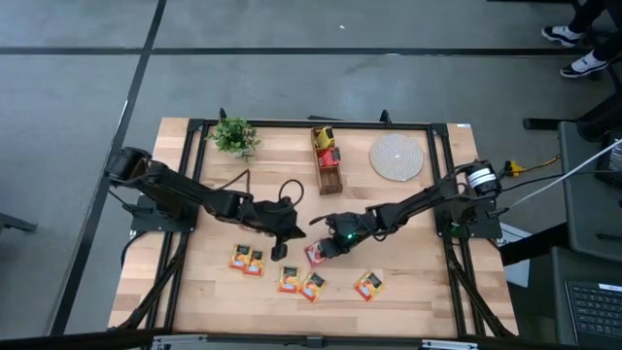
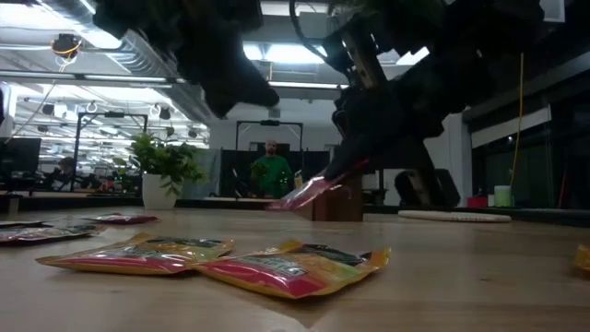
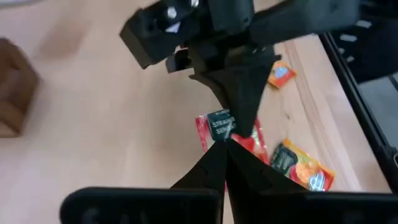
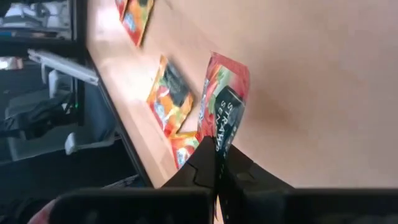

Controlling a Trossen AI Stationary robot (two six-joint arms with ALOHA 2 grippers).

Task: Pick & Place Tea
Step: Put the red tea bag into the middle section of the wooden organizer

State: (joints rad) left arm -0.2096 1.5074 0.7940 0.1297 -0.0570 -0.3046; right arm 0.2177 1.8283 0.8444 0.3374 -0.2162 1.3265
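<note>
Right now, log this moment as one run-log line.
right gripper: shut on red tea sachet, lifted off table | left gripper: shut, empty, beside it | wooden box: behind

the high view looks straight down on the whole table (image 1: 408, 292). the low view sits at tabletop level, close behind two sachets (image 2: 221, 263), facing the room. each wrist view looks closely past its own fingers; both share the red sachet (image 3: 222, 127).

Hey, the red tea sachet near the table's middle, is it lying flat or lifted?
Lifted. The right gripper is shut on the red tea sachet; the low view shows it tilted above the table.
</note>
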